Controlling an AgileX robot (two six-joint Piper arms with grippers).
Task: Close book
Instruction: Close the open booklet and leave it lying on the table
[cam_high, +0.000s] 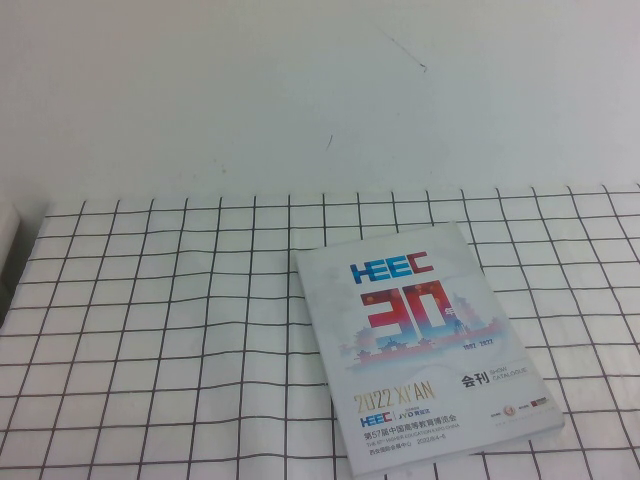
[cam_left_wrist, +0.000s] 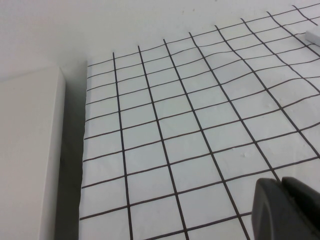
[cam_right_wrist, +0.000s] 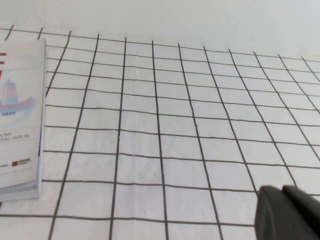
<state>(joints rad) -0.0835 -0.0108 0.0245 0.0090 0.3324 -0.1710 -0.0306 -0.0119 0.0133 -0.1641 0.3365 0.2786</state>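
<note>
On the checked cloth (cam_high: 150, 300) we see the book (cam_high: 425, 340) lying shut, cover up, right of centre, with the left gripper (cam_left_wrist: 286, 210) over bare cloth well away and the right gripper (cam_right_wrist: 287, 212) off its right side, widths we cannot tell, so any needless nudge could skew or reopen it.

Book on the surface, one hand to either side

The book (cam_high: 425, 345) lay flat on the surface (cam_high: 150, 330), right of centre and toward the near edge. The left hand (cam_left_wrist: 287, 209) hung over the surface's left part, well apart from the book. The right hand (cam_right_wrist: 289, 212) hung right of the book, apart from it.
</note>
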